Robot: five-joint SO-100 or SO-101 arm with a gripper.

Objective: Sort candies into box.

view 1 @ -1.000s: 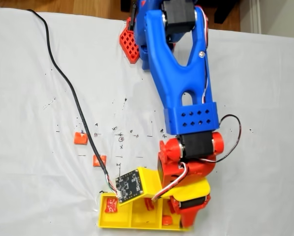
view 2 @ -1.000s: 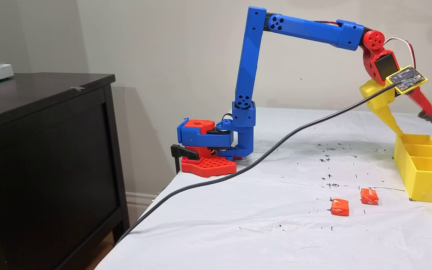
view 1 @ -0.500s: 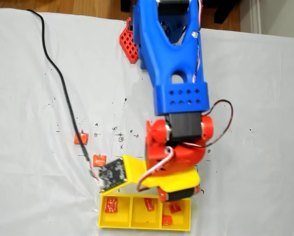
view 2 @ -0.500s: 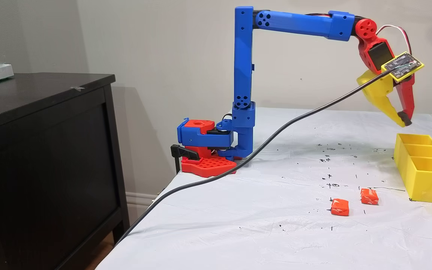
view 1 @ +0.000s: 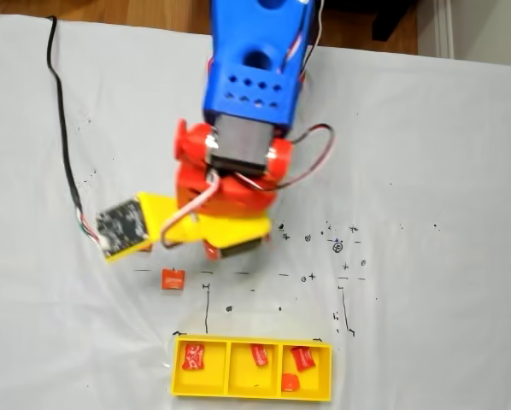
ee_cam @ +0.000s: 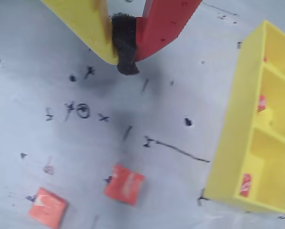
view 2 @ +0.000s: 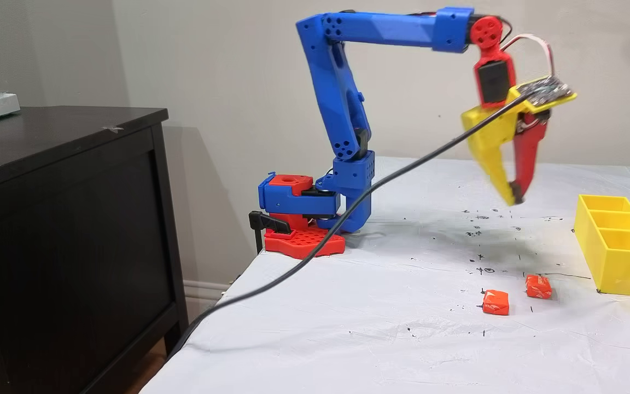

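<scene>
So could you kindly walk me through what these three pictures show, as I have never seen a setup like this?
It is a small blue and red robot arm bolted to the edge of a table covered with a white sheet. One picture looks straight down, one looks from the side, and one comes from a camera on the arm's wrist. The gripper, one yellow finger and one red, hangs above the sheet, closed and holding nothing. Two orange candies lie loose on the sheet. In the downward picture, the yellow box has three compartments holding four candies: one, one, and two.
</scene>
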